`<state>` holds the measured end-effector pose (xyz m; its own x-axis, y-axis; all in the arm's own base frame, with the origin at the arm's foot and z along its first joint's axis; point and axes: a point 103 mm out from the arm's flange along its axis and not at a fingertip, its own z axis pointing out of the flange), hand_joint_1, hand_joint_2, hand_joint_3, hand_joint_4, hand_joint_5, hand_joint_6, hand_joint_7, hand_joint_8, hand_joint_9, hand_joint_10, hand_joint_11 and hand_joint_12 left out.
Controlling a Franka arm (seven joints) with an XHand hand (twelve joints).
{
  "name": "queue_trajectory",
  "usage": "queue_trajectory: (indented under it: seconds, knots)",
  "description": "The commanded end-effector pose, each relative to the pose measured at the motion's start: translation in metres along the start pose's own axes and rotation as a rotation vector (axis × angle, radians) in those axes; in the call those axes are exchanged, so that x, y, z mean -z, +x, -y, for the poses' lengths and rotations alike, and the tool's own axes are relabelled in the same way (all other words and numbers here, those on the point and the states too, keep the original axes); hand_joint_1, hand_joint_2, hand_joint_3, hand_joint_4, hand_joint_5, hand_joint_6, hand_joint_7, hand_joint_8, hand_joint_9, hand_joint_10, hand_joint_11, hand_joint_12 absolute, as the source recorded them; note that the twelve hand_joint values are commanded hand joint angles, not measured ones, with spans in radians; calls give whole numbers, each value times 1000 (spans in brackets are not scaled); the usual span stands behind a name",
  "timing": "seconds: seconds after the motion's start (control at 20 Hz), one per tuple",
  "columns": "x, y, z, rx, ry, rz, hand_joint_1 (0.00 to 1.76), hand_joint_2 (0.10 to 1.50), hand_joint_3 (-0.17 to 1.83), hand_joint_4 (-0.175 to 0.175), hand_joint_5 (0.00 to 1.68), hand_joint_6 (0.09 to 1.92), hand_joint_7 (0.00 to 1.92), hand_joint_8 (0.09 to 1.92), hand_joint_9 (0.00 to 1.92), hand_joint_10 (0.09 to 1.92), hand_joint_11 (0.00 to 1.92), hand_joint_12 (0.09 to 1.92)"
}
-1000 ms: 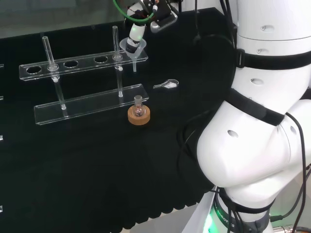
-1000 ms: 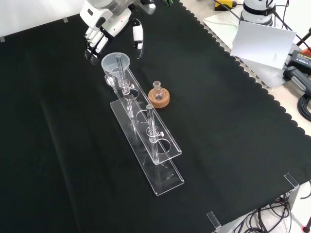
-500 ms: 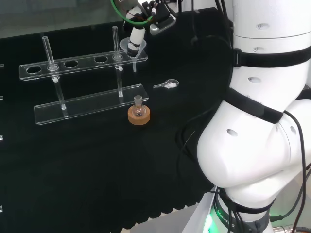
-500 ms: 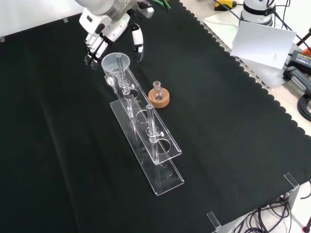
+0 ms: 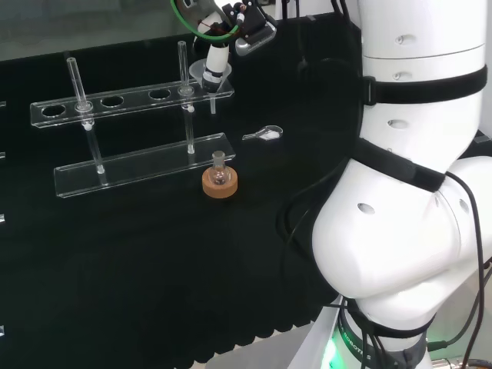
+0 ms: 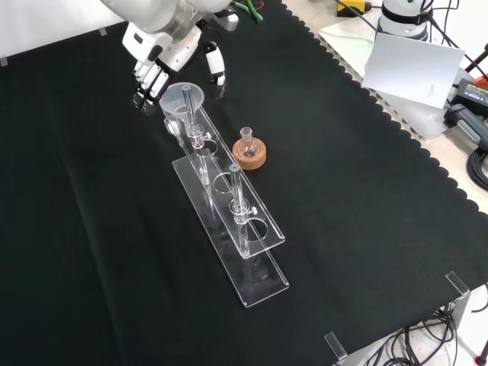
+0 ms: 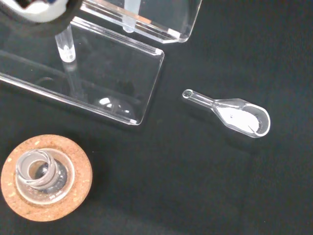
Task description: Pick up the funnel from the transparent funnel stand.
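the hand [image 6: 164, 57] hangs at the far end of the transparent funnel stand [image 6: 229, 202], its fingers [image 6: 149, 80] pointing down on one side of the funnel [image 6: 181, 101] and its thumb [image 6: 216, 67] apart on the other side, so it stands spread about the funnel's rim with nothing gripped; whether any finger touches the rim cannot be told. in the head view the hand [image 5: 219, 58] sits right above the funnel [image 5: 206, 77], which rests in the end hole of the stand's [image 5: 131, 104] upper shelf at the view's right, its stem hanging below the shelf. the front view shows the funnel upright in that hole, at the stand's end nearest the hand. a small flask [image 6: 247, 142] sits on a cork ring [image 6: 250, 156] on the black cloth of the bench [image 6: 366, 229], just beside the stand. in the wrist view the flask [image 7: 41, 171] in its cork ring [image 7: 73, 191] lies near a corner of the stand's base plate [image 7: 107, 83], and a small clear scoop [image 7: 234, 114] lies on the cloth, apart from both.
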<state>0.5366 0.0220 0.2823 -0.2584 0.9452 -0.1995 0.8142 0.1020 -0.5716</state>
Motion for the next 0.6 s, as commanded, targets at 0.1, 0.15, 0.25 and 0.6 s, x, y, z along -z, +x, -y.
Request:
queue_trajectory:
  seconds: [0.1,0.15,0.25,0.6]
  knots:
    - [-4,-2,-6,3,3,2,775,560,479,-15,96,87,0,341,134,870,211,1431]
    - [-4,-2,-6,1,6,6,775,559,483,-14,103,87,0,354,138,869,210,1431]
    - [-5,-2,-8,0,7,9,776,556,488,-13,111,87,0,372,144,865,208,1431]
    - [-8,-1,-14,11,4,2,776,550,506,-9,132,87,0,452,175,854,213,1429]
